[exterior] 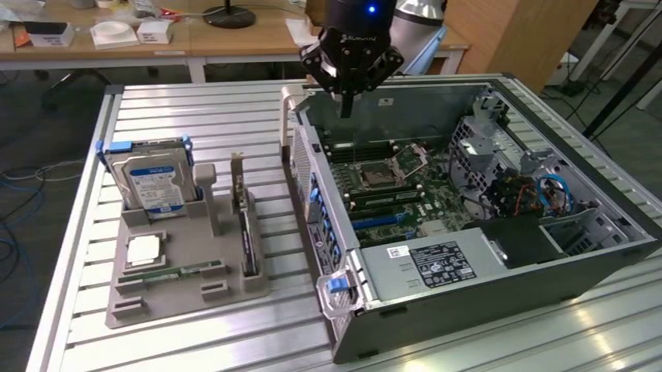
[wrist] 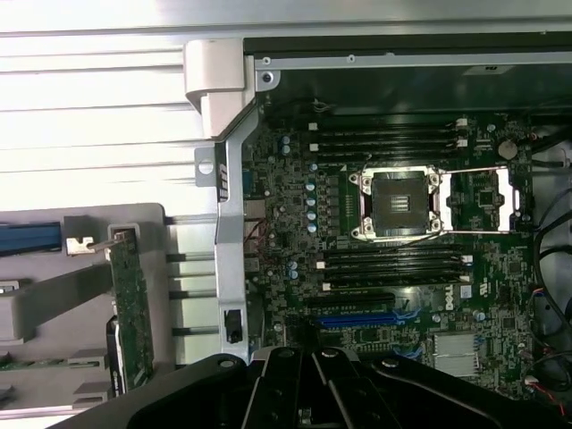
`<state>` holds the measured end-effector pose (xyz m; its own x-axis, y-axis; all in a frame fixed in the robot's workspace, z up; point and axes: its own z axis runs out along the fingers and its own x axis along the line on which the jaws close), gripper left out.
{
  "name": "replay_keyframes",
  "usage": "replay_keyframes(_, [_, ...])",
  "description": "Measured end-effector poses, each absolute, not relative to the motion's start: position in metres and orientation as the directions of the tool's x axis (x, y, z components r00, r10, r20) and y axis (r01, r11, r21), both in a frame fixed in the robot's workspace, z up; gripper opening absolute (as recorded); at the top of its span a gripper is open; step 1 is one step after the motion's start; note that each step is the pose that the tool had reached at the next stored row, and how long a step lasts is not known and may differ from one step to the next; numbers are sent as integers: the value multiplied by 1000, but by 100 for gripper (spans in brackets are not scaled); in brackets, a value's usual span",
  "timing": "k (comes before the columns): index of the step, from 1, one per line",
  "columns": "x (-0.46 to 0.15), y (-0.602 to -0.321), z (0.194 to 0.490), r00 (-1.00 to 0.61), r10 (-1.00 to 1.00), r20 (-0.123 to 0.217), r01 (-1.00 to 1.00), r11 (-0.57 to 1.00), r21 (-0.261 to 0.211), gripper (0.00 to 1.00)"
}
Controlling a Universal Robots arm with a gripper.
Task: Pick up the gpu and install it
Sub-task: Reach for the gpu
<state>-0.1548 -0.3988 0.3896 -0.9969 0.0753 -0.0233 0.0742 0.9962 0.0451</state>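
Note:
The gpu [exterior: 246,232] is a thin dark card standing on its edge in the grey holder tray [exterior: 166,298], with its silvery bracket pointing up at the far end. In the wrist view the gpu [wrist: 132,308] stands in the same tray, beside the computer case's wall. My gripper [exterior: 346,111] hangs above the far edge of the open computer case [exterior: 538,256], to the exterior view's right of the gpu and well apart from it. Its fingers are shut with nothing between them. The gripper [wrist: 308,393] appears dark in the wrist view, over the motherboard [wrist: 393,268].
The holder tray also carries a silver hard drive [exterior: 155,186], a processor chip [exterior: 145,249] and a green memory stick [exterior: 170,273]. Inside the case lie an open processor socket [wrist: 398,206], black memory slots and a blue card slot [wrist: 366,319]. A ribbed metal table [exterior: 207,116] surrounds everything.

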Motion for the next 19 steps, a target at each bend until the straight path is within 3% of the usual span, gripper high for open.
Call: replay_keyframes(19, [-163,-399,388,-997,75,-23,74,996,45,11])
